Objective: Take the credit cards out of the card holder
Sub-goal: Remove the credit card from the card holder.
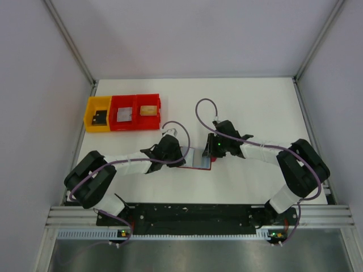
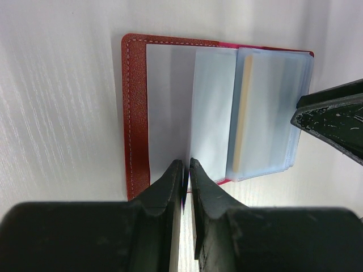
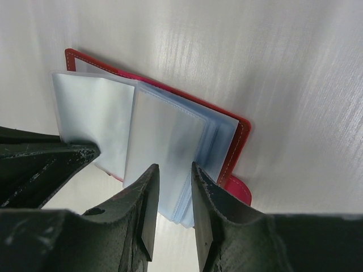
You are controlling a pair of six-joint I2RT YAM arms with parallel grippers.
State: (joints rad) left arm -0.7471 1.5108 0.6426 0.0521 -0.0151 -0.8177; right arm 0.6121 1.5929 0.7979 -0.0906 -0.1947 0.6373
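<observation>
The left gripper (image 2: 186, 170) is pinching with its jaws almost closed. A thin clear leaf is running into the slit between them at the near edge of the card holder (image 2: 135, 113). The right gripper (image 3: 173, 190) is hanging with a narrow gap over the stack of clear sleeves (image 3: 170, 147); whether its tips are pressing on the plastic I cannot tell.

The card holder is lying open on the table (image 1: 255, 107) between the two grippers, red cover down, with its sleeves fanning upward. One of the credit cards (image 2: 243, 113) is probably showing as a pale tan strip inside the right-hand sleeves.

The cards are likely light, stiff and smooth, so they may be slipping under a weak pinch. The sleeves look floppy and slick, and the light holder will probably be sliding or lifting unless one gripper is pinning it. The best hold seems to be a card's exposed edge at the sleeve mouth, gripped across its flat faces.

At the far left, a yellow bin (image 1: 89, 116) and two red bins (image 1: 135, 113) are each holding a small flat piece, too small to identify.
</observation>
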